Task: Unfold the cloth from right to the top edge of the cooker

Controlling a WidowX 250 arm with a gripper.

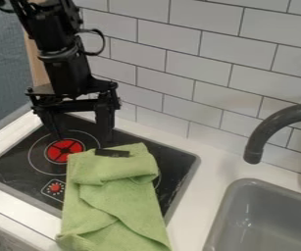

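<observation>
The green cloth lies folded across the cooker and over its near edge, likely light, limp and hardly slippery, so the claw, its fingers spread wide, should pinch only the cloth's loose upper right fold.

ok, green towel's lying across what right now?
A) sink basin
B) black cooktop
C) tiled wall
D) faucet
B: the green towel lies over the black cooktop, covering much of the right burner's side, while the red burner shows beside it.
</observation>
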